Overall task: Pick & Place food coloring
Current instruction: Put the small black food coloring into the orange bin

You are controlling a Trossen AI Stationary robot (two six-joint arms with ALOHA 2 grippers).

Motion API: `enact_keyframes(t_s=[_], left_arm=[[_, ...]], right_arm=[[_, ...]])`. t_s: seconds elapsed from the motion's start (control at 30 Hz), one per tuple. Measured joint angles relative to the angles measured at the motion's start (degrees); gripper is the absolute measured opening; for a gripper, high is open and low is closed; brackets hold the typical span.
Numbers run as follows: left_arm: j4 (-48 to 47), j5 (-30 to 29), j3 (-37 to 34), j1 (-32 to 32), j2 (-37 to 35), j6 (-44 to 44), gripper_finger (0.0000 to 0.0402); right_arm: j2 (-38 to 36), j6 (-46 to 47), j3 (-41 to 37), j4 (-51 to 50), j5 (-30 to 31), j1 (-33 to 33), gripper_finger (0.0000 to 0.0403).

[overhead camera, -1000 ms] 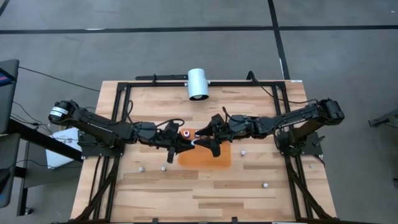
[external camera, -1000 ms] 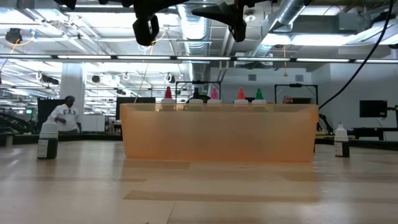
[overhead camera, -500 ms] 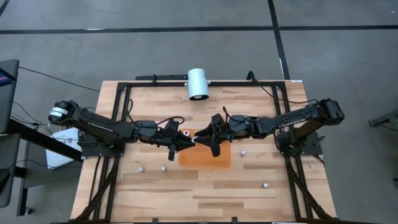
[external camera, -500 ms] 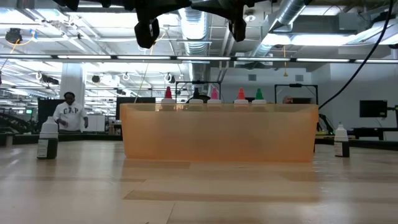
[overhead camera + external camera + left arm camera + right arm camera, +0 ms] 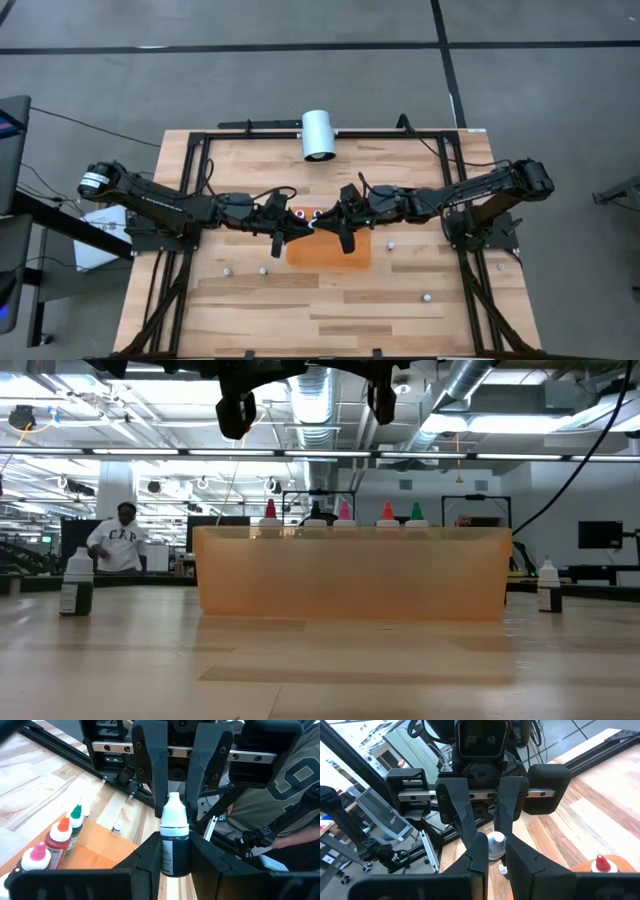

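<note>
A small food coloring bottle [image 5: 175,847] with a dark body and a white cap hangs in the air over the orange bin [image 5: 330,250] at mid-table. My left gripper [image 5: 175,852] is shut on it, reaching in from the table's left [image 5: 297,226]. Facing it from the right, my right gripper [image 5: 495,849] has closed on the cap [image 5: 325,220]. On the bin's far side stand more bottles with pink [image 5: 37,857], red [image 5: 60,831] and green [image 5: 75,814] tops. My left gripper pinches the bottle's dark body [image 5: 175,865] between its two fingers, coming about level from the table's left. The bottle is lifted clear of the bin, its cap end pointing at my right gripper. My right gripper has the bottle's white cap [image 5: 495,842] between its two fingers [image 5: 156,780], one on each side, coming about level from the table's right. Only the cap end lies between them; the dark body stays in the left gripper.
A white cylinder [image 5: 318,135] lies at the table's far edge. Loose small bottles stand on the wood near the front left [image 5: 227,270] [image 5: 264,270] and right [image 5: 391,243] [image 5: 427,297]. Black frame rails [image 5: 200,170] border the table. A person [image 5: 118,545] stands in the room beyond.
My right gripper's fingers, spread wide a second ago, have shut in on the bottle's cap, while the arm itself has barely shifted. The bottle has stayed where it was, above the bin. The person in the background has shifted a little.
</note>
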Motion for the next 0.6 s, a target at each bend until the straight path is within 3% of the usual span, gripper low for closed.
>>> enact_keyframes(t_s=[0.47, 0.6], left_arm=[[-0.24, 1.28, 0.00, 0.00, 0.00, 0.02, 0.0074], [-0.18, 1.55, 0.00, 0.00, 0.00, 0.02, 0.0092]], right_arm=[[0.00, 0.00, 0.00, -0.15, 0.18, 0.04, 0.0031], [0.00, 0.03, 0.00, -0.05, 0.22, 0.04, 0.0031]])
